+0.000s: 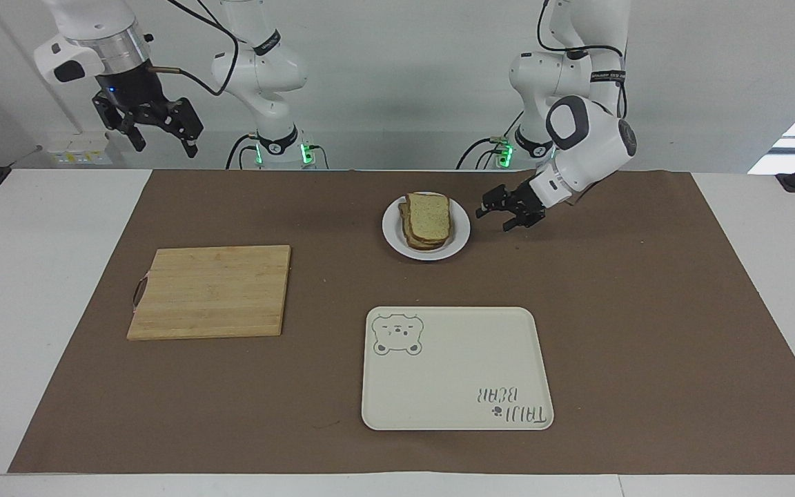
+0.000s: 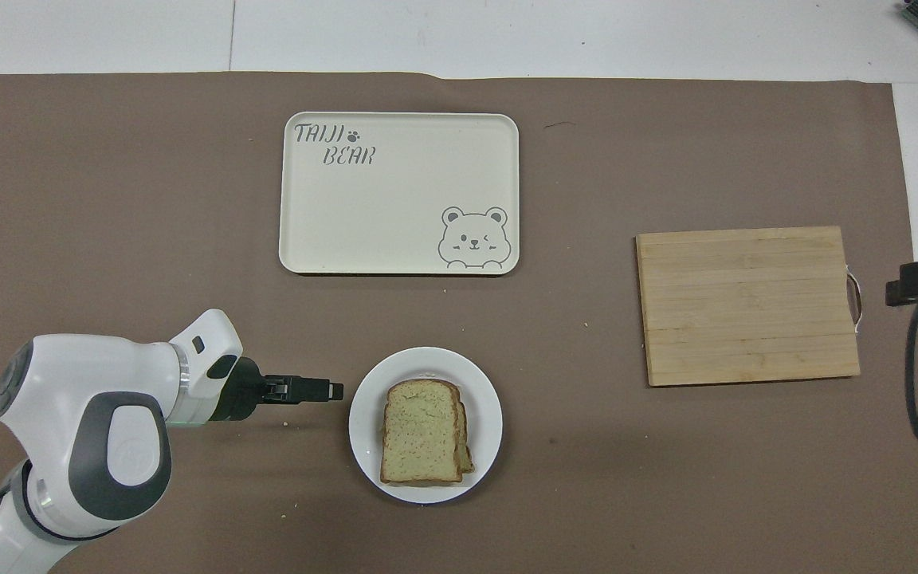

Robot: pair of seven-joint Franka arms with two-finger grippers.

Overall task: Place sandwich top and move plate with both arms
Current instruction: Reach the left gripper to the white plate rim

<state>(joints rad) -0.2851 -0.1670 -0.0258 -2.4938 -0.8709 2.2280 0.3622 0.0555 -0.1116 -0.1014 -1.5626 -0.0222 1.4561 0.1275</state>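
The sandwich top (image 1: 429, 214) (image 2: 421, 429), a pale speckled slice, lies on a stack of darker slices on the small white plate (image 1: 392, 235) (image 2: 365, 402). My left gripper (image 1: 495, 217) (image 2: 336, 390) is well above the brown mat, open, with its tips just short of the plate's rim on the left arm's side and nothing between them. My right gripper (image 1: 165, 143) (image 2: 905, 285) hangs open and empty high above the right arm's end of the table, off the mat's corner.
A wooden cutting board (image 1: 211, 290) (image 2: 746, 303) lies toward the right arm's end. A cream tray with a bear drawing (image 1: 456, 369) (image 2: 399, 191) sits farther from the robots than the plate. A brown mat (image 1: 646, 310) covers the table's middle.
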